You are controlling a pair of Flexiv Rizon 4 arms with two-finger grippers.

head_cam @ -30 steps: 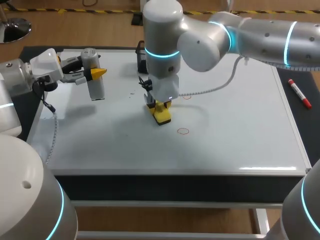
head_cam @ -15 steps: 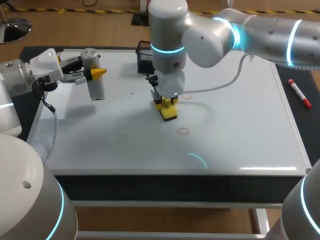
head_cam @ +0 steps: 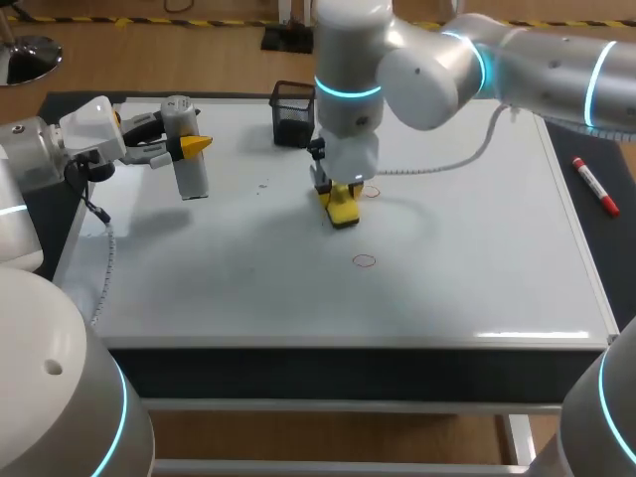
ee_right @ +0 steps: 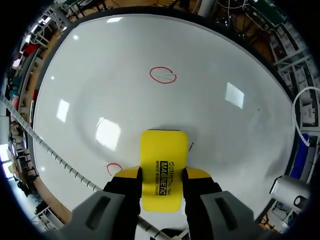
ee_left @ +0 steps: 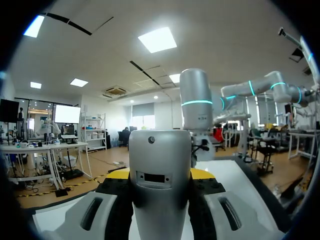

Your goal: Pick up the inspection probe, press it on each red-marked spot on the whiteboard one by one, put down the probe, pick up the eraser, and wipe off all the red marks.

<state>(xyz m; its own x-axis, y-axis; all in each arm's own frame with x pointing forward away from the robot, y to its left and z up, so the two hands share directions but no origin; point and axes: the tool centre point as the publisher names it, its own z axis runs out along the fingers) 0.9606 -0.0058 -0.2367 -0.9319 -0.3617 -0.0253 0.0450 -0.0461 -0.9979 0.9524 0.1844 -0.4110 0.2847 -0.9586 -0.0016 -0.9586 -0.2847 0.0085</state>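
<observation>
At the whiteboard's [head_cam: 477, 288] ten o'clock, the inspection probe [head_cam: 190, 171] is clamped upright by the left gripper [head_cam: 189, 147]. Near the centre, the yellow eraser [head_cam: 344, 211] is gripped on both sides by the right gripper [head_cam: 338, 197]. Red circles are seen at its two o'clock [head_cam: 371, 191] and five o'clock [head_cam: 365, 261].

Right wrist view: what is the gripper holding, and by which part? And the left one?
The right gripper clamps the yellow eraser by its two long sides. The left gripper holds the inspection probe around its grey body.
</observation>
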